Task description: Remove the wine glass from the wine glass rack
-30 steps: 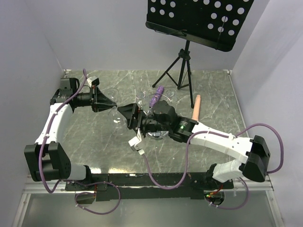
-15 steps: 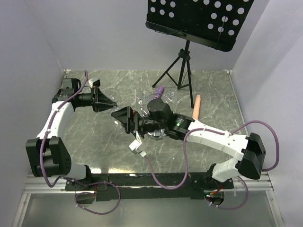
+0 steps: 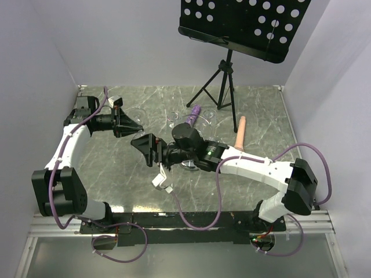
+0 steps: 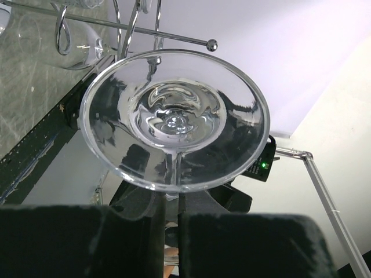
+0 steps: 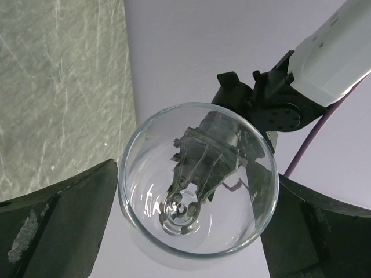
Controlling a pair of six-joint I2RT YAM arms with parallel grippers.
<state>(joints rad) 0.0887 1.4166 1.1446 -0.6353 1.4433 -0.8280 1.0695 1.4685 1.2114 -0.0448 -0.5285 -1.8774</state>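
Observation:
The wine glass [image 4: 174,116] hangs in the air between my two grippers, left of the chrome wine glass rack [image 4: 168,36]. My left gripper [image 4: 167,211] is shut on its stem, with the round foot just past the fingertips. My right gripper [image 5: 197,174] has its fingers open around the bowl [image 5: 197,179] and looks into the bowl's mouth. In the top view the left gripper [image 3: 138,128] and right gripper [image 3: 138,143] meet tip to tip, and the glass is hard to make out. The rack [image 3: 184,120] stands behind my right wrist.
Other glasses [image 4: 75,49] still hang on the rack. A black tripod music stand [image 3: 226,75] stands at the back. A beige cylinder [image 3: 240,130] lies right of the rack. A white tag [image 3: 160,180] dangles under my right wrist. Walls close in left, right and behind.
My right gripper has moved left, up to the glass in my left gripper. The left gripper shifted slightly back, then held still.

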